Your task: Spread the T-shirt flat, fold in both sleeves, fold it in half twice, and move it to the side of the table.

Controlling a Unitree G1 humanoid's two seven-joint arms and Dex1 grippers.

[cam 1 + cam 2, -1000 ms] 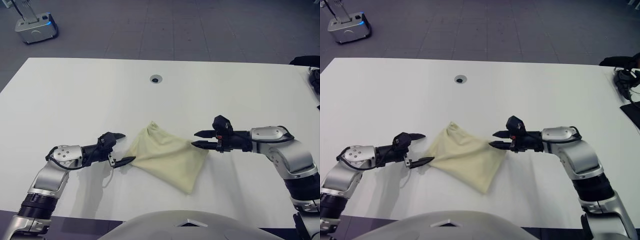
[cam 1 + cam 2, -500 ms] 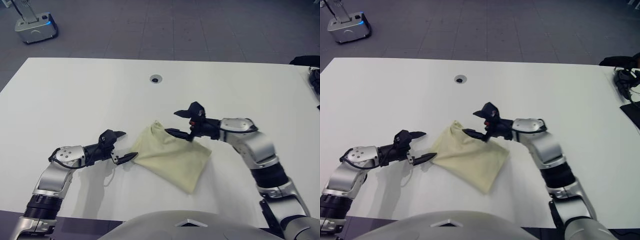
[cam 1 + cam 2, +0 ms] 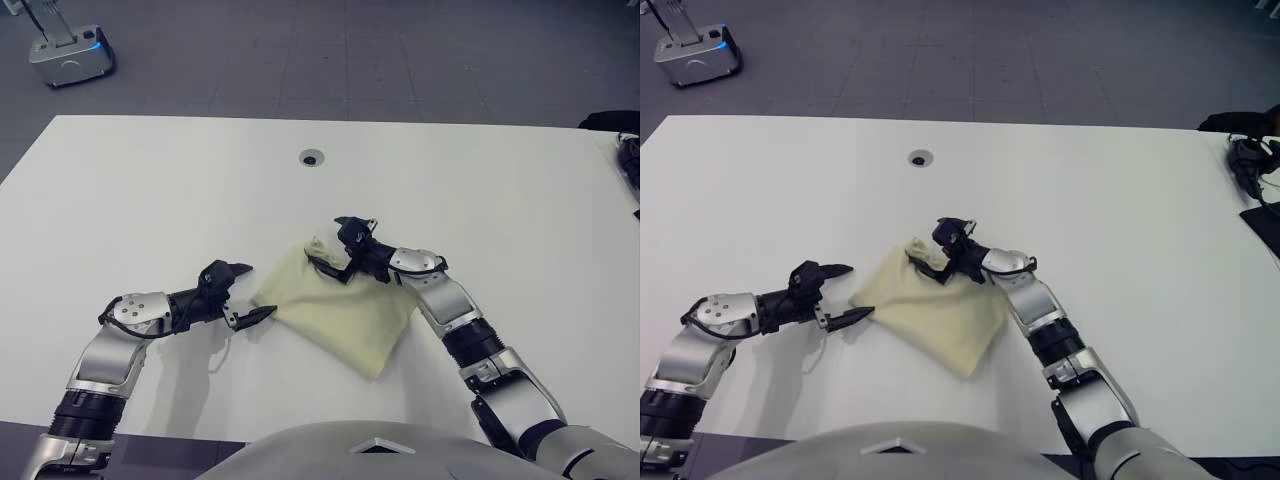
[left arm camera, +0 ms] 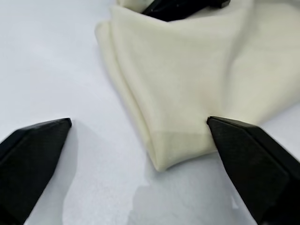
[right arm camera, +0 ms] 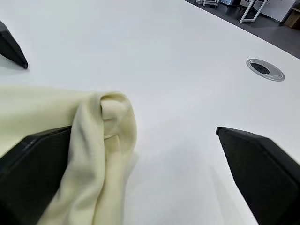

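Flanking the folded T-shirt (image 3: 340, 310), left claw (image 3: 258, 290) and right claw (image 3: 328, 243) both gape

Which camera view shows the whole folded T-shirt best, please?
The left eye view: the whole T-shirt lies in view on the table, left gripper beside it, right gripper at its far corner. The left wrist view gives one folded corner close up, the right wrist view a bunched corner.

T-shirt (image 3: 345, 315): soft matt cloth | table (image 3: 150, 200): smooth, faintly glossy
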